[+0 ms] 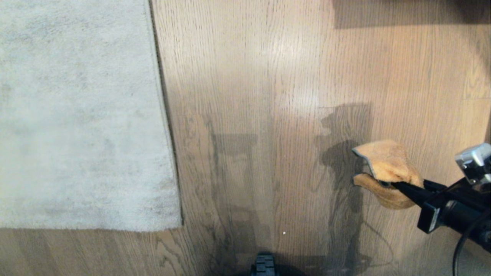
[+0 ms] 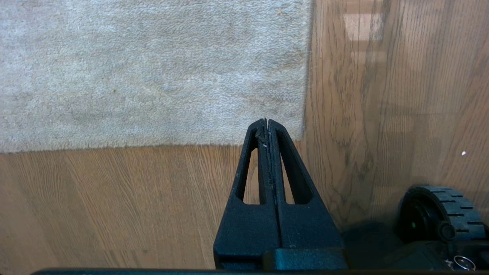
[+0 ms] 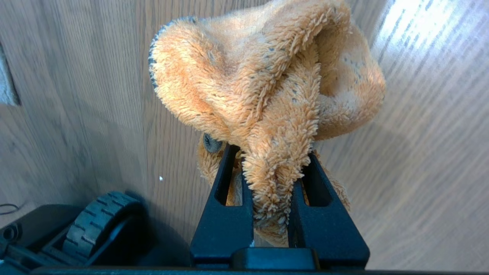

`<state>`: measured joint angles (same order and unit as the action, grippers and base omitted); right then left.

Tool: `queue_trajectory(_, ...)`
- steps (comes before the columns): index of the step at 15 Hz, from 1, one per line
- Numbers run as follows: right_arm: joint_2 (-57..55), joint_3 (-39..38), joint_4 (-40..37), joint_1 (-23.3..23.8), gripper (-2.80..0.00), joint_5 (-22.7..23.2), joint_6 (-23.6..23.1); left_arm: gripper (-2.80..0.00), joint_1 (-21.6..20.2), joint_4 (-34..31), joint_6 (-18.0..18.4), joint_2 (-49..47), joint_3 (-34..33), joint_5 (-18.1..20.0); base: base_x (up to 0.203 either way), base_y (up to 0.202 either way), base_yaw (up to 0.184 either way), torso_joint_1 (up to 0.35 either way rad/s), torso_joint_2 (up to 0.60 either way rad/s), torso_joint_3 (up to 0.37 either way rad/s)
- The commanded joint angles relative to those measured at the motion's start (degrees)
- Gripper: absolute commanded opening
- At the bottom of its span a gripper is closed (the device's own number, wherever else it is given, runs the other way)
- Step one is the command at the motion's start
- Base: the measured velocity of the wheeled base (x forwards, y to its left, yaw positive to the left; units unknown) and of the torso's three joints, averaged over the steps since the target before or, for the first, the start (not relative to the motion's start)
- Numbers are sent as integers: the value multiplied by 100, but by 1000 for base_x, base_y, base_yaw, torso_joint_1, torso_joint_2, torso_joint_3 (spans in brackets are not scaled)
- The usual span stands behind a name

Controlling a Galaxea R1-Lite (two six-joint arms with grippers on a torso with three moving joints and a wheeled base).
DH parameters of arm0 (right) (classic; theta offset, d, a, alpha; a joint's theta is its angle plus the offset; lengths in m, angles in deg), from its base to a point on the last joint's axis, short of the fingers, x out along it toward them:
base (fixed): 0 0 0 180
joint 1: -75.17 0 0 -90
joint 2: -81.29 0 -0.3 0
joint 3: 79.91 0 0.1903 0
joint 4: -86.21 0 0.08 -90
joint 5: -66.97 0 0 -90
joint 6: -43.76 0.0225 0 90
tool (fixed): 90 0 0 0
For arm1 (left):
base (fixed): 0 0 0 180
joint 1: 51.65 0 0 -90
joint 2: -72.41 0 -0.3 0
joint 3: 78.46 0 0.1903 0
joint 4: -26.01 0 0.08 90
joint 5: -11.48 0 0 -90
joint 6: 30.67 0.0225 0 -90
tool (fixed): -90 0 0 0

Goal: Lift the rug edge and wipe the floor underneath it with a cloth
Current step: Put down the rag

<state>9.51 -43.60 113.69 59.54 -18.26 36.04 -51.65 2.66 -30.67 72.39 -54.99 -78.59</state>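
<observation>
- The right gripper (image 1: 389, 184) reaches in from the right side of the head view, above the floor (image 1: 268, 115); its two black fingers (image 3: 225, 198) are pinched together on the cloth (image 1: 385, 168), nearly closed, with only the fabric between them
- The cloth is an orange-yellow fuzzy rag; it bunches out past the fingertips in a loose folded lump, with one flap standing up and another drooping below; in the right wrist view (image 3: 275, 88) a thick fold runs down between the fingers; it casts a dark shadow on the planks just to its left
- The rug (image 1: 76, 115) lies flat at the left of the head view, well apart from the cloth; the rug edge (image 1: 167, 126) runs straight down to a corner near the bottom, and nothing lifts it
- The left gripper (image 2: 267, 124) hangs above the rug's corner (image 2: 301, 133), its fingers pressed fully together and holding nothing
- A black treaded wheel (image 2: 439, 214) of the base shows beside it on the floor
</observation>
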Motion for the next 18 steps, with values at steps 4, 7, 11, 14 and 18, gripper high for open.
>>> queue_trajectory(4,-413,611,232,-15,-280,-2,232,-280,0,6,0,2,-1,-1,0,0,0,0,0,0)
queue_trajectory(7,-855,757,900,79,-280,-19,309,-280,0,6,0,2,-1,-1,0,0,0,0,0,0)
queue_trajectory(11,-1216,1248,1057,563,-280,-20,270,-280,0,1,0,2,-1,-1,0,0,0,0,0,0)
queue_trajectory(14,-1564,1646,1183,1057,-280,-20,229,-280,0,6,0,2,-1,-1,0,0,0,0,0,0)
queue_trajectory(18,-1830,2104,1384,1533,-280,-10,109,-280,0,6,0,2,-1,-1,0,0,0,0,0,0)
